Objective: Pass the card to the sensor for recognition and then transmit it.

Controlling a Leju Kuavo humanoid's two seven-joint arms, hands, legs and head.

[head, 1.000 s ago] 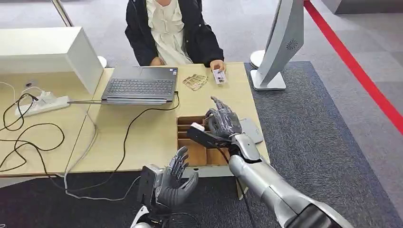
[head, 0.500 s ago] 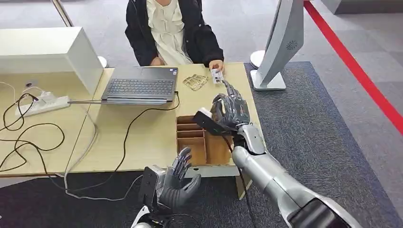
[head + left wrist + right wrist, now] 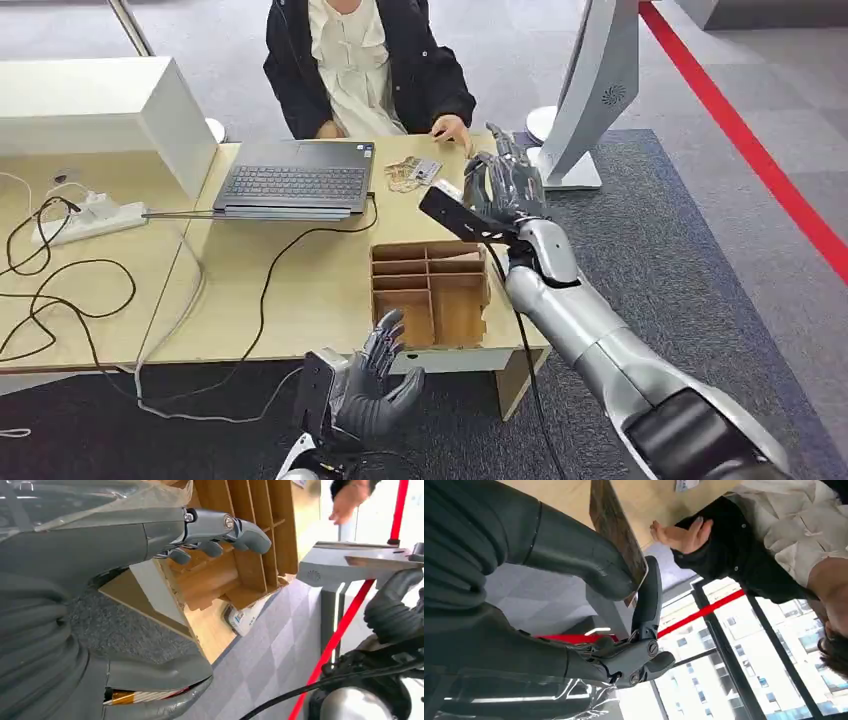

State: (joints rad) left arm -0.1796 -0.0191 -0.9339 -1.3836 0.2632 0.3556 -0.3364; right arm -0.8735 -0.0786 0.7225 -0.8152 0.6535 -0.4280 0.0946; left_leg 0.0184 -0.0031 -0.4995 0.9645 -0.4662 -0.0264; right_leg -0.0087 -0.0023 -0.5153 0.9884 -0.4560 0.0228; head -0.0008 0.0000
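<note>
Right hand [image 3: 505, 190] pinching card [image 3: 616, 532] between thumb and fingers; thin, stiff, likely slippery, so grip by edge. Left hand [image 3: 375, 385] open, empty.

Desk [image 3: 300, 290]: laptop [image 3: 295, 178], divider box [image 3: 430, 290].

Before me stands a light wooden table [image 3: 310, 270] on dark grey carpet [image 3: 650, 270], with paler grey floor [image 3: 790, 110] beyond. A red stripe [image 3: 745, 130] crosses that floor. Tall windows [image 3: 744, 680] let in bright daylight.
</note>
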